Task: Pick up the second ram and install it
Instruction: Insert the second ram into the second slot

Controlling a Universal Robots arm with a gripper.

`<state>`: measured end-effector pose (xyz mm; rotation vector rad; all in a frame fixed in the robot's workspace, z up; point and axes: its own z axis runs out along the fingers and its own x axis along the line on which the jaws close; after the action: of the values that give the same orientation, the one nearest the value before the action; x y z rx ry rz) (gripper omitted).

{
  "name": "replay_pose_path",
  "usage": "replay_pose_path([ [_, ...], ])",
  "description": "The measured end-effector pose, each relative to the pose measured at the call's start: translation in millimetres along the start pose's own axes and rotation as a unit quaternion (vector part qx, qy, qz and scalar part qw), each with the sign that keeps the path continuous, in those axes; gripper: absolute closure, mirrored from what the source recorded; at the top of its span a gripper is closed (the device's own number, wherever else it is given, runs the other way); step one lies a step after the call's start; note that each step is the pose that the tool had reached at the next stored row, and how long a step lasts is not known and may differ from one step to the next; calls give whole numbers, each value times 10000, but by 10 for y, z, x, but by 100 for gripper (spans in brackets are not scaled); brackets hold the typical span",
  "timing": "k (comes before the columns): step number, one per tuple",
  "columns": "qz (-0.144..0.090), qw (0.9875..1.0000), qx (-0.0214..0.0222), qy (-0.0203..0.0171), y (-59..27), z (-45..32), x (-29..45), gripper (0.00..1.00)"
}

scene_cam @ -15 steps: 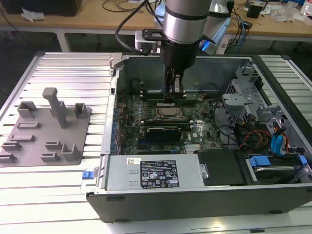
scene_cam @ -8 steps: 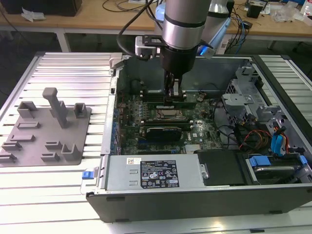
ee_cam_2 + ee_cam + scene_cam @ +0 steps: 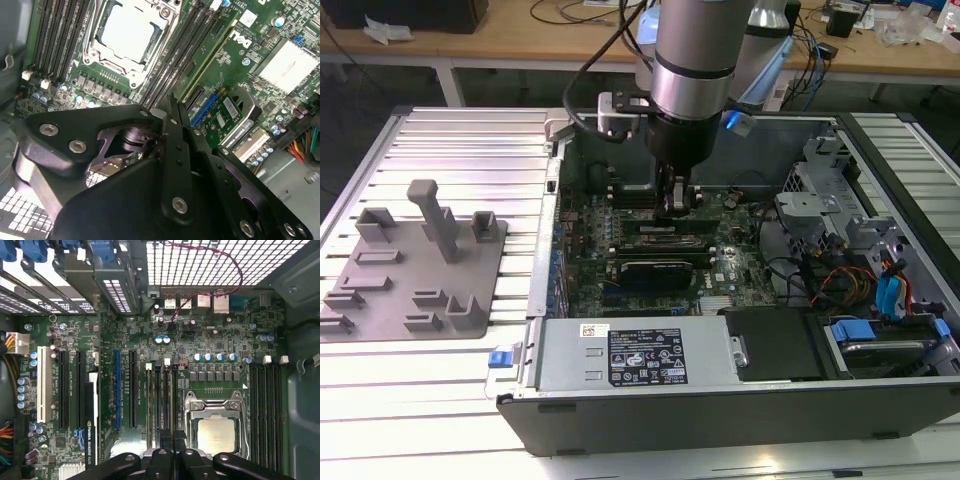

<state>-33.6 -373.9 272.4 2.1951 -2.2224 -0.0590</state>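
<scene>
Gripper: black metal two-finger gripper (image 3: 678, 203) (image 3: 172, 102) (image 3: 172, 437), down inside the open case with its tips some way above the motherboard.
Fingers: thin flat black plates (image 3: 176, 150) dotted with round screw heads. They're pressed together with no gap at the tips, and a thin green memory stick is clamped between them.
Ram: and there it is, a long thin green circuit-board stick (image 3: 210, 57) (image 3: 149, 405). It stands on edge between the fingertips; whether it is the second one, I cannot tell.
Slots: dark narrow memory slots (image 3: 175, 60) (image 3: 167, 400) run parallel beside the socket. The fingertips are above these, holding the stick.
Socket: square silver metal processor socket (image 3: 127, 35) (image 3: 215, 432) with a smooth pale centre and a shiny frame.
Motherboard: green board (image 3: 210, 340), busy with small round capacitors, lying flat on the case floor.
Card: thick black expansion card (image 3: 660, 270) (image 3: 90, 415), seated across the stick from the socket.
Case: dark grey sheet-metal computer case (image 3: 720, 410), lying open near the worktop's middle.
Fixture: grey plastic fixture plate (image 3: 380, 300) with upright blocks, near the worktop's edge at the exterior view's left.
Worktop: ribbed pale aluminium worktop (image 3: 470, 140).
</scene>
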Motion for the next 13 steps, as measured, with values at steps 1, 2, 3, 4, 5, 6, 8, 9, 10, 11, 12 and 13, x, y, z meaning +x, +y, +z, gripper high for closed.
replay_pose_path([
  [1,0,10000,0,0,-1,17,0,91],
  [2,0,10000,0,0,-1,39,0,91],
  [3,0,10000,0,0,-3,68,0,91],
  [4,0,10000,0,0,-3,81,0,91],
  [5,0,10000,0,0,-4,101,-1,91],
  [6,0,10000,0,0,-4,116,-1,91],
  [8,1,10000,0,0,-3,138,-1,91],
  [9,1,10000,0,0,2,153,-1,91],
  [10,0,10000,0,0,6,162,-1,91],
  [11,1,10000,0,0,11,171,-1,91],
  [12,0,10000,0,0,17,185,0,91],
  [13,0,10000,0,0,24,202,0,91],
])
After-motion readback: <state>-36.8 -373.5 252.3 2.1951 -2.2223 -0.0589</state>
